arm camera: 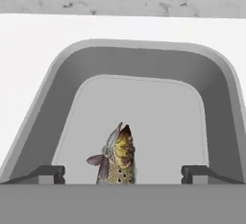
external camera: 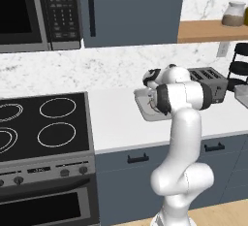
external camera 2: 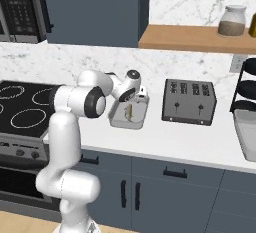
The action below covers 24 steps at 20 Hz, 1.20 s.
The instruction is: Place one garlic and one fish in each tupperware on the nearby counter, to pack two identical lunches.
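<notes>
Gripper (arm camera: 123, 175): spread wide, both finger tips set well apart on either side of the fish, nothing pinched; it is held low over the near tupperware.
Fish (arm camera: 115, 158): seen between the open tips in the hand view, head pointing toward the container's far wall; whether it rests fully on the floor or is on its way down cannot be told.
Near tupperware (external camera 2: 141, 112): placed toward the back edge of the counter (external camera 2: 165, 142), between the stove (external camera 2: 25, 109) and the toaster (external camera 2: 189, 102); no garlic is seen inside it.
Second tupperware (external camera 2: 245, 134): set at the counter's right end, below the black rack (external camera 2: 245, 84); its contents cannot be made out.
Stage: the fish is judged released into the first container; garlic and the second lunch are judged outstanding.
Risk: the fish could be dragged or flipped out if the tips are raised at a slant and catch it.
Risk: the tray could be nudged toward the wall if a finger strikes the rim on withdrawal.
</notes>
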### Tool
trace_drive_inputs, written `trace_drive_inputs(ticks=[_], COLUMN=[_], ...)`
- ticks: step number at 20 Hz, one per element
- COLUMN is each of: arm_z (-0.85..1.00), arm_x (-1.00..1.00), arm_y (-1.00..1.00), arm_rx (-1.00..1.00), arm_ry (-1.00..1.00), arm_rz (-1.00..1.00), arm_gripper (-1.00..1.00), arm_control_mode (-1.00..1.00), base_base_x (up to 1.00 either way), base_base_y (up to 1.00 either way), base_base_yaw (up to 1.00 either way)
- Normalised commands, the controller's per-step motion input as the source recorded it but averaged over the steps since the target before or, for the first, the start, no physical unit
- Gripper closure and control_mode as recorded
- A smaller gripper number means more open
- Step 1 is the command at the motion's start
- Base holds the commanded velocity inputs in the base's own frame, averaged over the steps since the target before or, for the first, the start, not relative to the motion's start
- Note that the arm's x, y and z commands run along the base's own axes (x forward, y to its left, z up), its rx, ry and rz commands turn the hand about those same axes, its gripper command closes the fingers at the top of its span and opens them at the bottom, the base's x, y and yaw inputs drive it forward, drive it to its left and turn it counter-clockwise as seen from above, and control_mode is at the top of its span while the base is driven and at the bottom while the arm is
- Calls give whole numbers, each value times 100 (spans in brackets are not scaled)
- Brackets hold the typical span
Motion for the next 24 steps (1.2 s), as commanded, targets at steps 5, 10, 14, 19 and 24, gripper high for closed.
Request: trace_drive_inputs(ticks=[5,10,14,19,24], arm_z=[7,22,53,51,46], arm_x=[-16,-94,-100,-100,-100], arm_y=[9,33,32,25,5], arm_rx=[1,2,-4,-3,0], arm_ry=[5,2,0,0,0], arm_rz=[2,0,-2,-6,-3], arm_gripper=[-100,-100,-100,-100,-100], arm_control_mode=[-100,-100,-100,-100,-100], base_base_x=[0,0,0,0,0], base_base_y=[0,0,0,0,0], base_base_yaw=[0,0,0,0,0])
